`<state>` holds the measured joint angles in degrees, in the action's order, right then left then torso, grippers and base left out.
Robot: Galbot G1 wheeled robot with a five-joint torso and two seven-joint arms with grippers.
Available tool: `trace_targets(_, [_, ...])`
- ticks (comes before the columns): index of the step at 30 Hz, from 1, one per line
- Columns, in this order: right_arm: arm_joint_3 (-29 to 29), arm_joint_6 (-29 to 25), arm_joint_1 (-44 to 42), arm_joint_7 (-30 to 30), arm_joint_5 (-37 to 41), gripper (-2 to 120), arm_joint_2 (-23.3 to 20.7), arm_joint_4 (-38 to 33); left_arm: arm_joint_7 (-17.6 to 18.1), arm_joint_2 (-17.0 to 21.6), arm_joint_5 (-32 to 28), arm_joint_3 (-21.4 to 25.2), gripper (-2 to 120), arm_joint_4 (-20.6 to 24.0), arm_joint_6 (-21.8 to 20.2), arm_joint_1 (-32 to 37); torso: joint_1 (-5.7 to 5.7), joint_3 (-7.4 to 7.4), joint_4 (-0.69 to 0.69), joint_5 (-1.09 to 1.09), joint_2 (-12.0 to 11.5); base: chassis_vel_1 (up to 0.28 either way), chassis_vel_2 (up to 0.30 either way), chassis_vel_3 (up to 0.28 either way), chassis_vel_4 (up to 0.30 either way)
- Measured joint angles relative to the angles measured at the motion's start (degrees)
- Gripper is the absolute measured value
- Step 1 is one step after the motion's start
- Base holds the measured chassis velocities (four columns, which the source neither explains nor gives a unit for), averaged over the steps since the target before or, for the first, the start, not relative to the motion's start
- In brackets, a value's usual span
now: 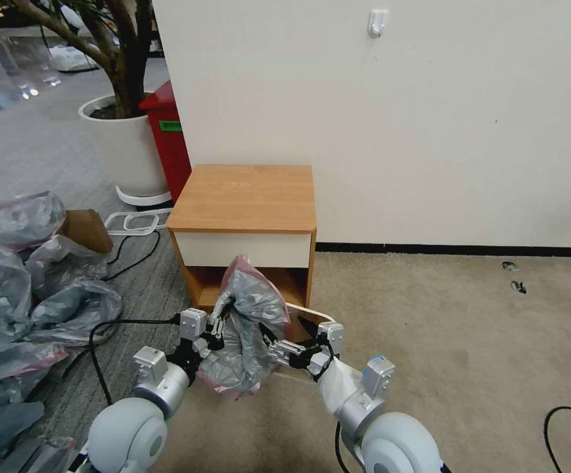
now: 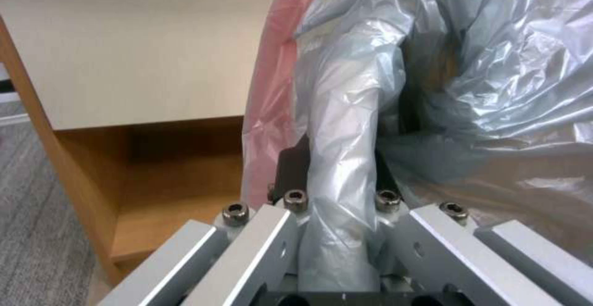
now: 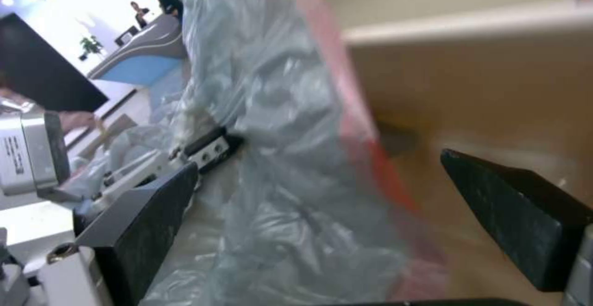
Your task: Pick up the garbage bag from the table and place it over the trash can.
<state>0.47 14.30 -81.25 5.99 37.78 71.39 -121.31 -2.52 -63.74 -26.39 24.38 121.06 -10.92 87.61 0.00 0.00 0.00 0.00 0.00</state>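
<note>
The garbage bag (image 1: 249, 322), grey and crumpled with a pink-red rim, hangs in the air in front of the table's shelf gap. My left gripper (image 1: 216, 328) is shut on a rolled fold of the garbage bag (image 2: 343, 158). To the bag's right, my right gripper (image 1: 290, 341) is open. Its two black fingers (image 3: 154, 213) stand wide apart with the garbage bag (image 3: 278, 181) between them. The table (image 1: 246, 197) stands against the wall with a bare orange-brown top. Behind the right gripper a pale curved rim (image 1: 308, 311) shows, likely the trash can; the rest of it is hidden.
A heap of larger grey bags (image 1: 16, 282) lies on the floor to the left, with a cardboard box (image 1: 88, 230) and black cables (image 1: 127, 256) nearby. A red bin (image 1: 167, 138) and a white plant pot (image 1: 124, 151) stand behind the table's left side. Beige carpet (image 1: 462, 341) lies open to the right.
</note>
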Motion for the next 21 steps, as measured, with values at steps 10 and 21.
trace_targets(10, [-0.5,-0.44,2.27,-1.61,3.27,92,-0.1,1.79,-0.29,-0.3,-0.05,-0.48,4,0.65,0.08,0.71,0.0,0.0,0.0,0.0,0.0,0.0,0.0,0.0,0.0])
trace_targets(21, [-0.31,-1.76,2.33,-2.23,3.02,53,-0.64,2.47,-0.31,-0.15,-0.18,-0.34,4,0.81,0.09,0.89,0.0,0.0,0.0,0.0,0.0,0.0,0.0,0.0,0.0])
